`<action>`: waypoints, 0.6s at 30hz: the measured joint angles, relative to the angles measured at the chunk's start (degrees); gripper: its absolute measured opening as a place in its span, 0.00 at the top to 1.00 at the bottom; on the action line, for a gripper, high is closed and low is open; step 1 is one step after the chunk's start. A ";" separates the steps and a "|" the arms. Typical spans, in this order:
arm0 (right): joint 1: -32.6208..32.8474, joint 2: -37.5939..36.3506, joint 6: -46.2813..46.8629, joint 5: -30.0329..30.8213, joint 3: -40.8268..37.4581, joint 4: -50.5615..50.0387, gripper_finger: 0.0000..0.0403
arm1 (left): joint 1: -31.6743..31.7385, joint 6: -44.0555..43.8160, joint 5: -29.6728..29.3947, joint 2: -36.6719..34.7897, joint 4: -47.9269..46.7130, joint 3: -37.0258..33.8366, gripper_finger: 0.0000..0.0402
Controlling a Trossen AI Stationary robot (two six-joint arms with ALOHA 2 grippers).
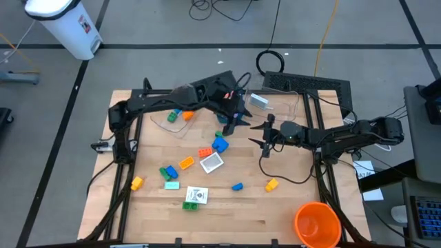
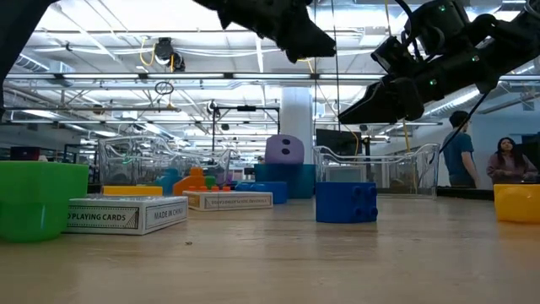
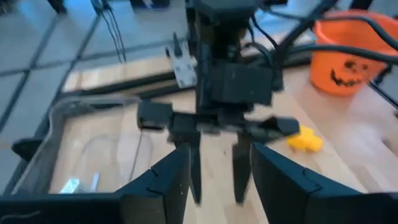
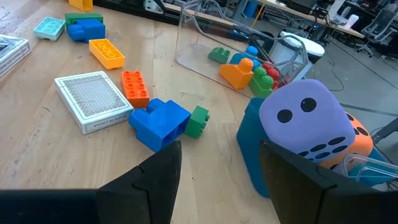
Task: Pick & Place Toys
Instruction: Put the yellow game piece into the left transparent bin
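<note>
pale wood worktop (image 4: pixel 56 168), faintly glossy; smooth glossy plastic bricks (image 4: pixel 159 122); clear plastic tub (image 4: pixel 205 37); matt purple die (image 4: pixel 305 124).

Two dice (image 4: pixel 303 127), two card packs (image 1: pixel 211 162), one orange cup (image 1: pixel 318 223).

left gripper (image 1: pixel 233 122) – above bricks (image 1: pixel 219 143) | right gripper (image 1: pixel 264 136) – facing it
</note>
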 joint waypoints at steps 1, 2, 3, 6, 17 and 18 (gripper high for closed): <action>0.00 0.00 0.00 -0.01 0.00 0.02 0.48 | 0.00 -0.74 -0.19 -0.65 2.30 -2.04 0.60; 0.00 0.00 0.00 -0.01 -0.01 0.03 0.48 | 0.00 -1.32 -0.49 -1.07 4.45 -3.79 0.61; 0.00 0.00 0.00 -0.01 0.00 0.03 0.48 | 0.00 -1.96 -1.35 -1.90 7.17 -5.54 0.62; 0.00 0.00 0.00 -0.01 0.00 0.24 0.48 | 0.04 -3.17 -3.07 -5.27 10.50 -10.63 0.65; 0.02 0.02 0.00 -0.01 -0.01 0.30 0.48 | -4.00 -8.14 -6.31 -22.03 26.14 -34.24 0.70; 0.02 0.02 0.00 -0.02 0.04 0.30 0.48 | -4.52 -9.10 -7.15 -23.22 28.85 -36.82 0.70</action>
